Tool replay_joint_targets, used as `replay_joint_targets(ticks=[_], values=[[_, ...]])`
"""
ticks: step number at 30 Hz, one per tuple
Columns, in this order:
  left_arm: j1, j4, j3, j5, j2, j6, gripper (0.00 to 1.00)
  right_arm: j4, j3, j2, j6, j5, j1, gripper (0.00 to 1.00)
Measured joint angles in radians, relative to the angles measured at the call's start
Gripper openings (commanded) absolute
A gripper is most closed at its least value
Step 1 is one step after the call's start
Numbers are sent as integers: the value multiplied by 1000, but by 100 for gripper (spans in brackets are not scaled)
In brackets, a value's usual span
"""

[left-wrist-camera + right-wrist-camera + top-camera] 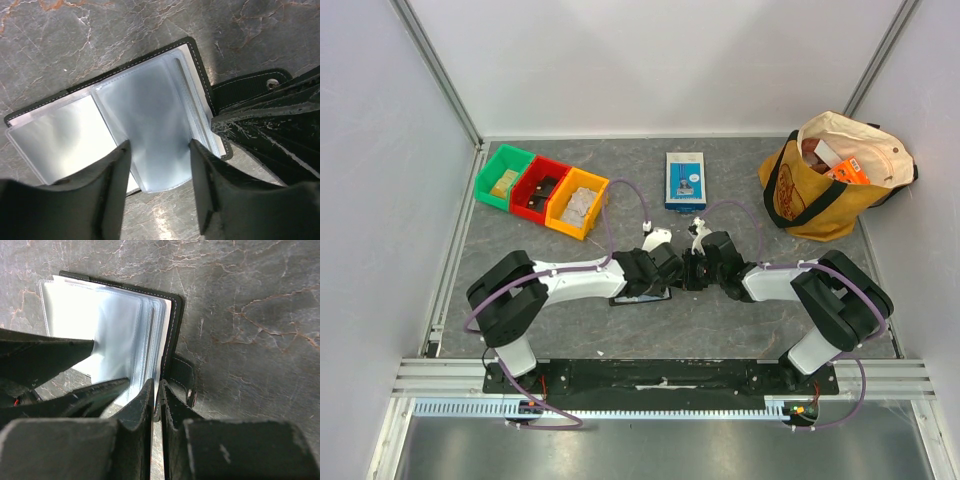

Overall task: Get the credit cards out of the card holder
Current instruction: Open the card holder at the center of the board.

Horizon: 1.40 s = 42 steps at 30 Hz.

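Note:
The card holder (150, 100) lies open on the grey table, a black cover with clear bluish-white plastic sleeves. In the top view only its edge (638, 297) shows under the left arm. My left gripper (159, 162) is open, with its fingers straddling the near edge of one sleeve. My right gripper (159, 392) is shut on the holder's black cover edge (172, 340) beside the snap strap (182, 377). The two grippers meet at mid-table: the left gripper (665, 265) and the right gripper (698, 270). No credit card can be told apart inside the sleeves.
Green (503, 177), red (540, 189) and yellow (578, 203) bins stand at the back left. A blue-and-white box (685, 180) lies at the back middle. A yellow tote bag (830, 175) with items sits at the back right.

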Motion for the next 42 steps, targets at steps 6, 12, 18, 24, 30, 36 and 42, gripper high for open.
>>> replay_joint_targets(ticks=[6,12,18,24,30,36,42], values=[[11,-7,-56,-18,-54,-2,46,-9,0,-5,-1,5,0,14],[43,-39,-135,-46,-135,-9,50,-30,-2,-11,-5,10,0,14],[111,-85,-222,-73,-260,-25,64,-42,-3,-19,-9,12,0,14],[148,-130,-235,-87,-381,-27,76,-53,-3,-24,-14,12,0,14],[68,-148,-115,-55,-343,-26,77,-53,-3,-24,-19,12,0,14],[6,-90,8,-10,-214,-26,77,-53,-3,-24,-24,12,0,14],[6,-60,24,23,-47,-23,79,-53,-3,-24,-26,11,0,14]])
